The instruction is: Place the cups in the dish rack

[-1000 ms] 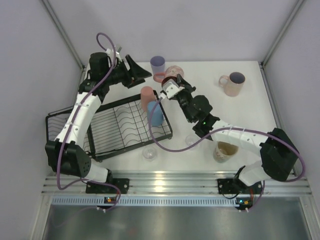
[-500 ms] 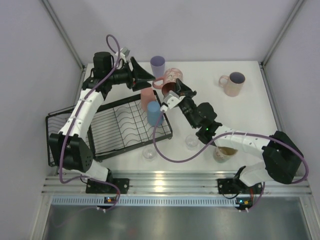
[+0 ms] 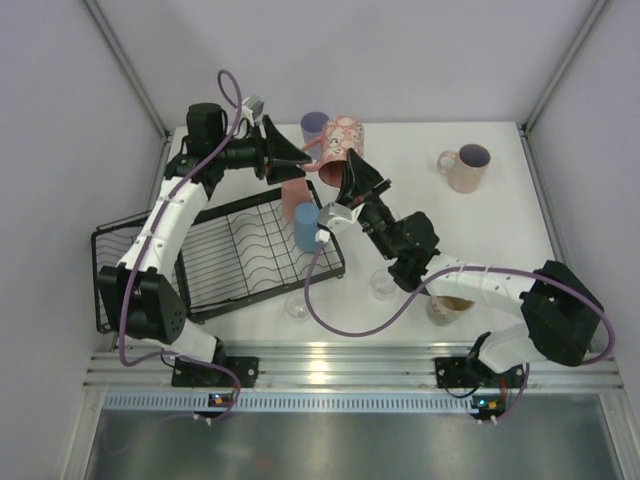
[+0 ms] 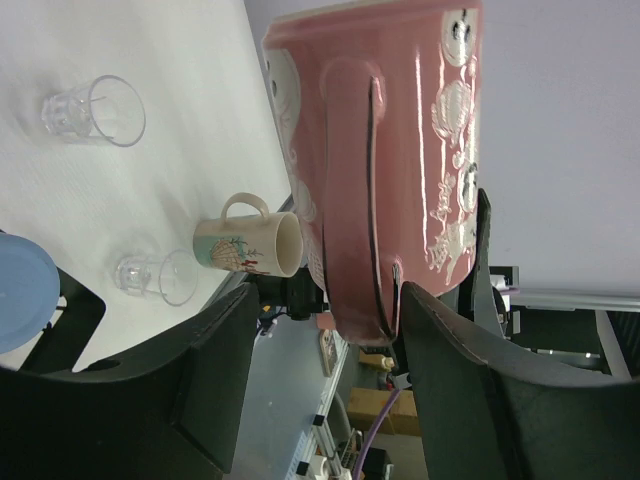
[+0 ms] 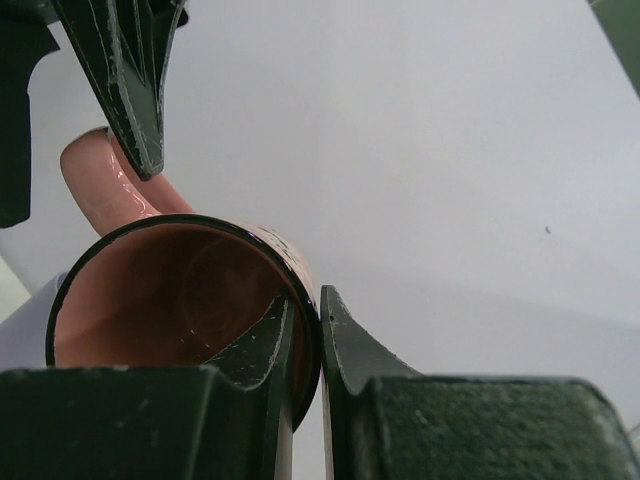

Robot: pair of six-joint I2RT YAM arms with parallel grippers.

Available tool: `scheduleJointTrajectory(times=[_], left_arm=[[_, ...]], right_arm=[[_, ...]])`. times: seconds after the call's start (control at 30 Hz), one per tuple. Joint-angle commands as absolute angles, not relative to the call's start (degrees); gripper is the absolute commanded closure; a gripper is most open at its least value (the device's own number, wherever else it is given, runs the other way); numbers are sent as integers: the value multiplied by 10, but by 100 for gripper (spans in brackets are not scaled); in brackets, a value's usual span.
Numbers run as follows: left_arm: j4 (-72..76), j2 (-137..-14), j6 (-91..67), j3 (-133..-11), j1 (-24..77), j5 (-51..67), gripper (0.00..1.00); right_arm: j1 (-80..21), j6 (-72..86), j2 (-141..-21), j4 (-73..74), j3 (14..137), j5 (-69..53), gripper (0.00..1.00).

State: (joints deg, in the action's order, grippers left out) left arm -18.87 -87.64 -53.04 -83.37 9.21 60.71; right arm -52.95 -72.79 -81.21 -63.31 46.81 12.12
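My right gripper [image 3: 345,180] is shut on the rim of the pink patterned mug [image 3: 340,138], one finger inside and one outside [image 5: 305,330], and holds it tilted in the air above the table's far side. My left gripper [image 3: 302,157] is open beside it. In the left wrist view the pink mug's [image 4: 400,150] handle end sits between the two fingers [image 4: 470,390], with a gap on the left side. The black wire dish rack [image 3: 235,255] holds a blue tumbler [image 3: 308,228] and a salmon tumbler [image 3: 293,195] at its right end.
A lavender tumbler [image 3: 314,124] stands behind the raised mug. Another pink mug [image 3: 465,168] is at the far right. A cream mug [image 3: 447,303] sits under the right arm. Two clear glasses [image 3: 383,284] [image 3: 298,307] stand near the rack's front corner.
The right gripper raised the pink mug and tipped it toward the left gripper. The left gripper swung right to meet it, and its jaws narrowed around the mug's handle end.
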Motion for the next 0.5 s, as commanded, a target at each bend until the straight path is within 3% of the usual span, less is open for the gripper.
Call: scheduleJointTrajectory(times=[0.0, 0.17, 0.47], left_arm=[[-161, -858, -537, -847, 91, 632, 36], [-162, -853, -537, -846, 91, 651, 37], [-162, -860, -541, -869, 91, 664, 48]], right_arm=[[-552, -795, -799, -767, 488, 70, 100], [-568, -815, -808, -785, 483, 64, 100], [-584, -825, -816, -799, 473, 62, 100]])
